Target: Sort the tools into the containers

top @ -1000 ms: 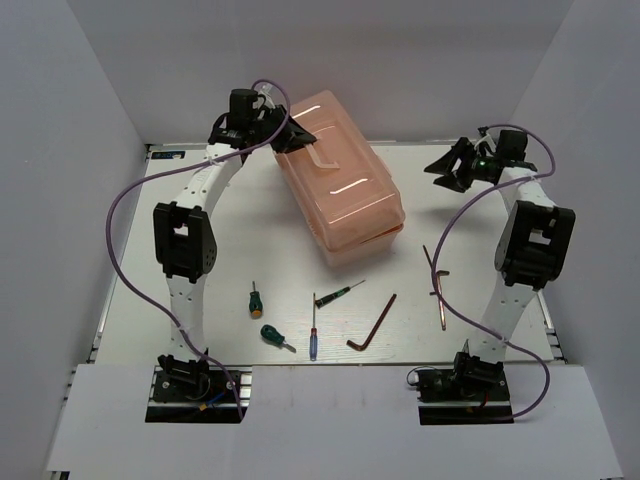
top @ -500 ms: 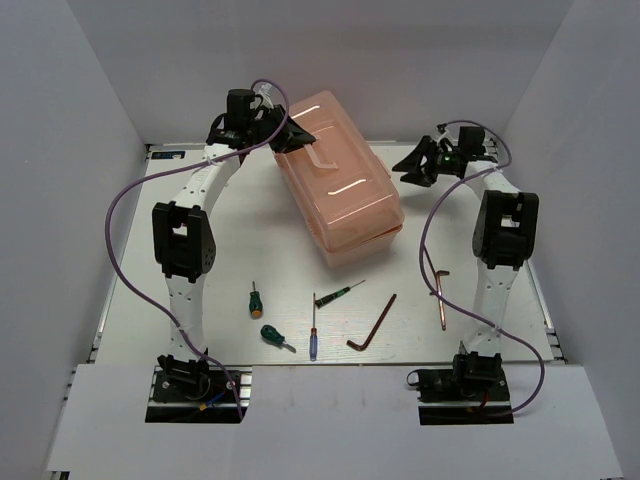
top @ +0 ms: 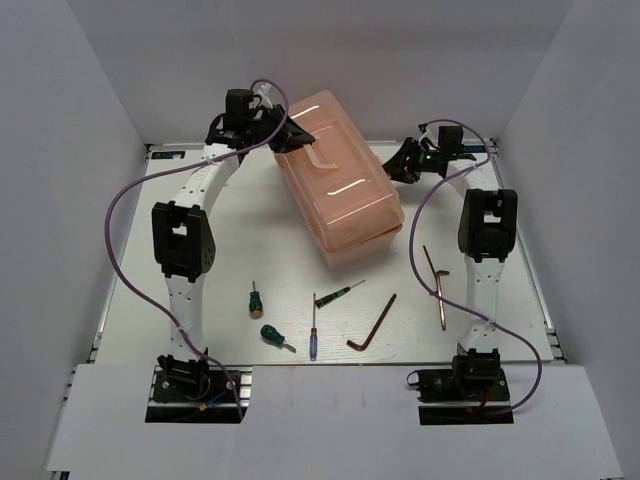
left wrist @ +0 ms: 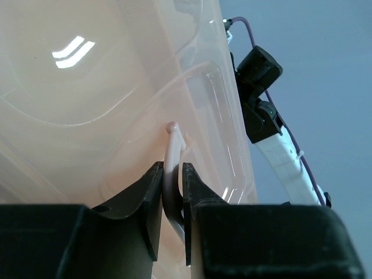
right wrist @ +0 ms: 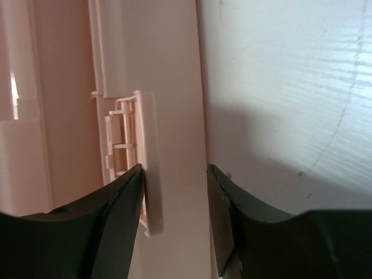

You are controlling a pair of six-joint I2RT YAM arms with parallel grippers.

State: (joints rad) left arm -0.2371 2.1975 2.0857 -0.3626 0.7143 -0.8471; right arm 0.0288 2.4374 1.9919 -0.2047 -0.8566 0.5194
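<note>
The toolbox [top: 345,200] is lid-down, so nothing can be sorted yet. We read this step as undoing the latch on its long side.

The left gripper [left wrist: 172,170] is clamped on the pink handle on top of the box's lid. It's likely held to steady the box.

The right gripper [right wrist: 174,174] has its fingers apart and is grasping nothing. The long side's latch [right wrist: 125,145] sits just off its left finger, with the box wall between the fingers, lined up for a pinch.

The screwdrivers [top: 256,299] and hex keys [top: 373,325] lie on the table [top: 230,240], well behind both grippers toward the arm bases. They are loose and untouched.

Against a second ago, the right arm has swung in from well out to the side, so its gripper has gone from clear of the box to right at its long side. The left arm, the box and the tools look unmoved.
</note>
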